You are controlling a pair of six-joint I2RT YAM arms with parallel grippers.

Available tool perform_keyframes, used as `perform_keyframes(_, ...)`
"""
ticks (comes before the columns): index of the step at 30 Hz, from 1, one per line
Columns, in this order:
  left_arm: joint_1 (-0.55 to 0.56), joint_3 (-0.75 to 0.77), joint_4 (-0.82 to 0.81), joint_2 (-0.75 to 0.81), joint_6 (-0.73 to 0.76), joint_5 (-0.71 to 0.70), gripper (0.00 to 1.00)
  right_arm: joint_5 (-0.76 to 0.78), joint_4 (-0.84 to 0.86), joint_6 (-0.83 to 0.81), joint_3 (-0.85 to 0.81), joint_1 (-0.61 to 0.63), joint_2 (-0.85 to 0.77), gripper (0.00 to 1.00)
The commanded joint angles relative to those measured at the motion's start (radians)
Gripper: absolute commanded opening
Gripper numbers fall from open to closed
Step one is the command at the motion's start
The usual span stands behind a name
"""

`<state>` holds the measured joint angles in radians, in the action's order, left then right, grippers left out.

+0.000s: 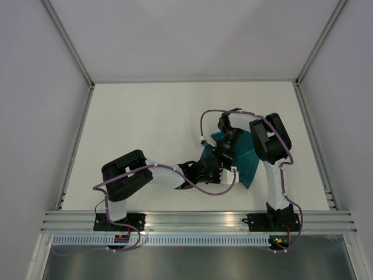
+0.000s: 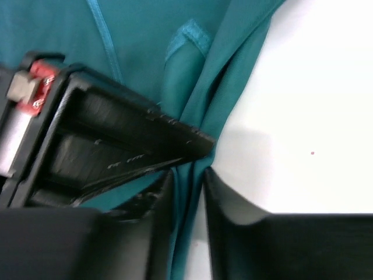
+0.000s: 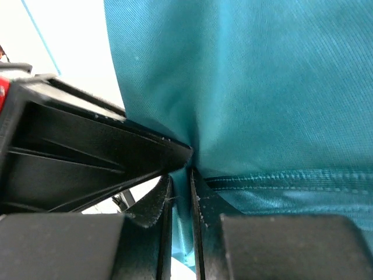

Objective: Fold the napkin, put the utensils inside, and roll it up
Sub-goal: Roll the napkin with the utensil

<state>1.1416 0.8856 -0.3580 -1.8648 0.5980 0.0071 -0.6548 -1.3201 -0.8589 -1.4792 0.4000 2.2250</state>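
Teal-green napkin point(image 1: 249, 158), bunched, laid on white table point(image 1: 145, 128): one edge fold is clamped by left gripper point(image 2: 187, 189), another hemmed fold pinched by right gripper point(image 3: 180, 189)

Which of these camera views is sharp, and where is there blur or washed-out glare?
Top external: evenly lit, faint shadows, no glare on the teal-green cloth napkin. Left wrist: the black left gripper is blurred and the white table is washed out. Right wrist: the napkin's weave is sharp, the black right gripper soft.
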Motion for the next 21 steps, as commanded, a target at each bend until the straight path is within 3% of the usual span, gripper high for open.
perform_keyframes(1,0.003,0.070,0.149,-0.066,-0.018,0.039,0.25,0.165,0.259,-0.062,0.007,0.005,0.056,0.12)
perform_keyframes(2,0.003,0.085,0.174,-0.074,-0.027,0.037,0.18,0.167,0.266,-0.057,0.010,0.003,0.053,0.12)
perform_keyframes(7,-0.006,0.176,0.316,-0.126,-0.096,0.048,0.02,0.181,0.301,-0.029,0.014,-0.004,0.019,0.18)
perform_keyframes(13,-0.037,0.213,0.381,-0.126,-0.170,0.082,0.02,0.201,0.352,0.014,0.020,-0.021,-0.051,0.41)
perform_keyframes(21,-0.091,0.260,0.456,-0.109,-0.233,0.174,0.02,0.116,0.329,0.049,-0.030,-0.121,-0.131,0.55)
